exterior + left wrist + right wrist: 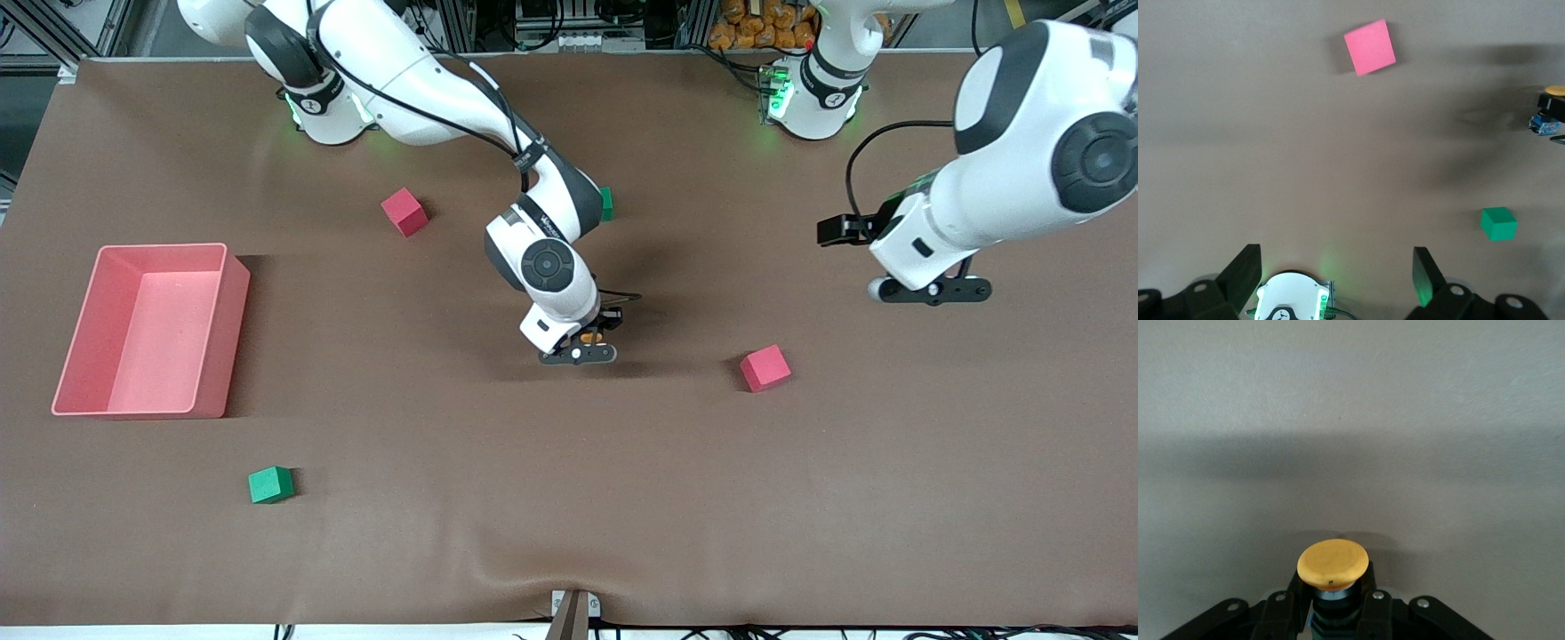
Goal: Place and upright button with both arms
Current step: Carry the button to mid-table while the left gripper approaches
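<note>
My right gripper (pixel 582 345) is low over the middle of the table and shut on the button (pixel 592 338). In the right wrist view the fingers (pixel 1373 613) clamp its short black body and the round orange cap (pixel 1333 563) sticks out past the fingertips. I cannot tell whether it touches the table. My left gripper (pixel 929 291) hangs open and empty over the left arm's end of the table. Its two fingers (pixel 1426 270) stand wide apart in the left wrist view, where the button (pixel 1555 91) also shows at the edge.
A pink bin (pixel 213 356) stands at the right arm's end. Red cubes (pixel 404 212) (pixel 765 368) and a green cube (pixel 270 484) lie on the brown mat. Another green cube (pixel 606 203) is partly hidden by the right arm.
</note>
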